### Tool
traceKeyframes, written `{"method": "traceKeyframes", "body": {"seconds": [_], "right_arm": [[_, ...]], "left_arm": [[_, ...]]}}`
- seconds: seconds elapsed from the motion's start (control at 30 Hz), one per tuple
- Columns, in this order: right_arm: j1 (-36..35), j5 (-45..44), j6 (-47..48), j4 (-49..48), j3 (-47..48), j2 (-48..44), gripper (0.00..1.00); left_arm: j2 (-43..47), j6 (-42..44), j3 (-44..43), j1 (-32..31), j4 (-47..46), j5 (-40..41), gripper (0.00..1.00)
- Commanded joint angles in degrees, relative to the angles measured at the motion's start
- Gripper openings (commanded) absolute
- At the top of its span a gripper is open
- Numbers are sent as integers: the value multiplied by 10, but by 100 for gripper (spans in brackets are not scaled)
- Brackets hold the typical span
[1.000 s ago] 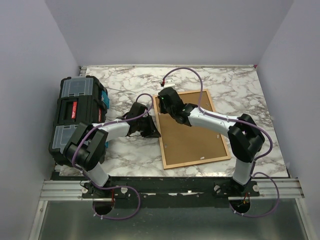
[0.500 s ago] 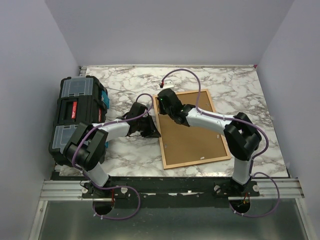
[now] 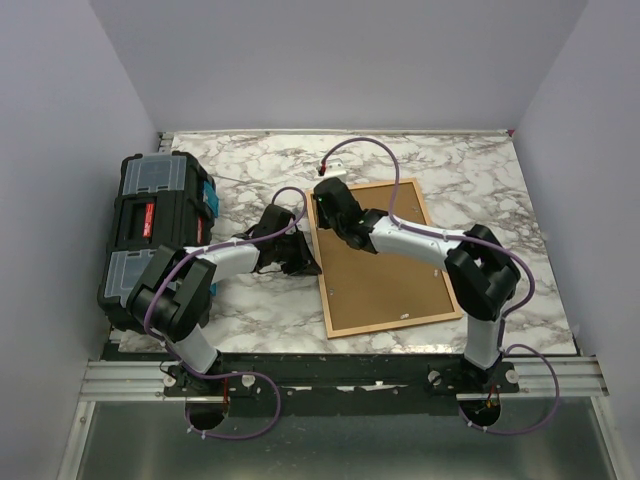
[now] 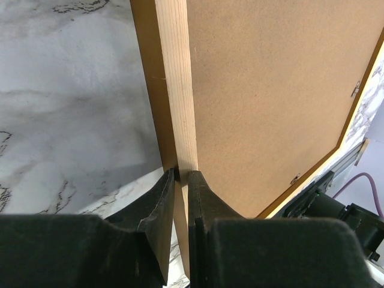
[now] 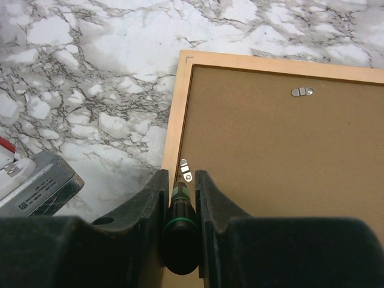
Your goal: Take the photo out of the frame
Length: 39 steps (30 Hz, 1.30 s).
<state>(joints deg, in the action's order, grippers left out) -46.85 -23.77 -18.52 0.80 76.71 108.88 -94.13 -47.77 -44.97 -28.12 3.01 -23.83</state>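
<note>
Marble-veined white worktop (image 3: 250,165) between plain lilac walls, with a black plastic toolbox (image 3: 150,235) at its left edge. Centre: the thin orange-brown wooden picture frame (image 3: 395,323) lies face down, its plain brown backing board (image 3: 385,280) uppermost. The photo is not visible and presumably sits under that board, inside the frame. Left claw (image 4: 181,179): pressed onto the frame's left rail, one finger outside and one on the board side, bracing it. Right claw (image 5: 182,175): pinching a slim black tool with a green collar (image 5: 180,204), seemingly a screwdriver, its tip at a small silver turn-clip (image 5: 185,170) beside the same rail near the far corner. Step in hand, as judged: swinging this clip clear of the rail. To do it well, push the tab sideways along the rail with light downward pressure, so the tip neither slips nor gouges the board, while the left claw resists sliding. A second clip (image 5: 303,92) near the far rail is already turned clear of it.
</note>
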Motion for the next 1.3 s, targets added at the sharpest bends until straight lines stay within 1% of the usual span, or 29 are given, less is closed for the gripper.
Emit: {"method": "traceKeyframes", "body": {"seconds": [0.0,0.3,0.53,0.6,0.7,0.83,0.93,1.0,1.1,1.2,1.27], "right_arm": [[3,-34,11,-3,15,30,0],[3,-57,15,8,33,38,0],[3,-51,9,14,26,18,0],[3,-36,3,14,24,2,0],[10,12,-14,12,17,-34,0],[17,3,-17,36,6,-97,0],[30,-11,-14,59,-25,-150,0],[40,-19,-10,71,-66,-195,0],[53,-28,-9,99,-140,-267,0],[57,-20,-18,129,-217,-348,0],[57,4,-35,149,-256,-406,0]], "left_arm": [[-23,22,20,1,14,38,14],[-23,22,25,2,11,36,14],[-23,22,25,3,10,37,14],[-21,22,24,3,10,35,14],[-19,25,15,3,17,32,17],[-11,32,-10,3,33,32,27],[-6,40,-36,4,51,27,34],[0,47,-58,6,65,20,39],[30,54,-81,7,82,15,50],[83,62,-97,10,102,11,59],[119,68,-114,13,126,9,64]]}}
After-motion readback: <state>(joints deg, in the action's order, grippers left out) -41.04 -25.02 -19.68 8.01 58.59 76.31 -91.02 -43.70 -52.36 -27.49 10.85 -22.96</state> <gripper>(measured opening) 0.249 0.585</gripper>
